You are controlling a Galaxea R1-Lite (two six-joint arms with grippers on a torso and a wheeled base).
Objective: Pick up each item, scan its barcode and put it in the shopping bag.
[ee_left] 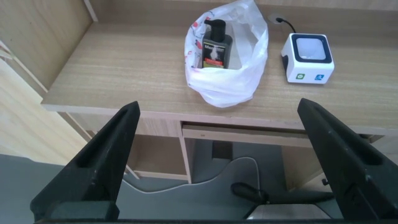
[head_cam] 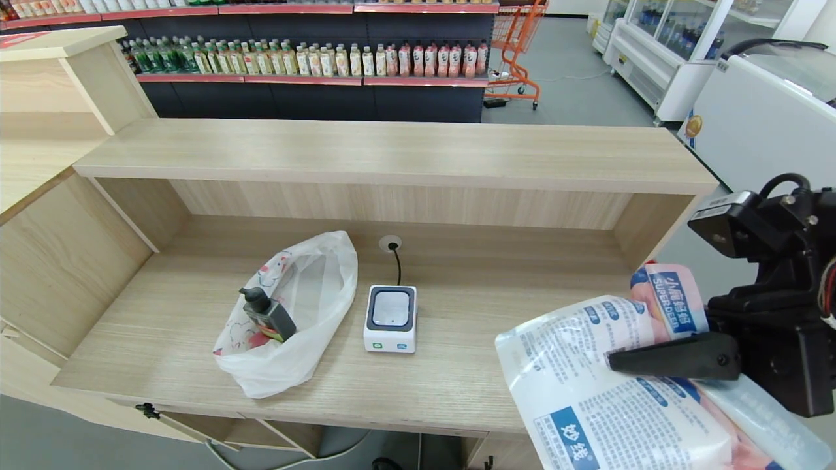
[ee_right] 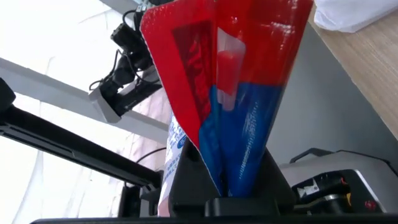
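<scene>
My right gripper (head_cam: 679, 356) is shut on a large white, blue and pink package (head_cam: 607, 398), held in the air off the counter's front right corner. In the right wrist view the package (ee_right: 230, 99) shows red and blue, pinched at its lower end between the jaws. The white shopping bag (head_cam: 297, 313) lies open on the counter's left half with a dark pump bottle (head_cam: 269, 314) inside. A white barcode scanner (head_cam: 390, 318) stands just right of the bag. My left gripper (ee_left: 217, 162) is open, held above and in front of the counter's edge, facing the bag (ee_left: 227, 53).
The wooden counter (head_cam: 457, 307) has a raised back shelf (head_cam: 392, 153) and side walls. The scanner's black cable (head_cam: 396, 261) runs to a hole at the back. Bare counter lies right of the scanner. Shelves of bottles and freezers stand behind.
</scene>
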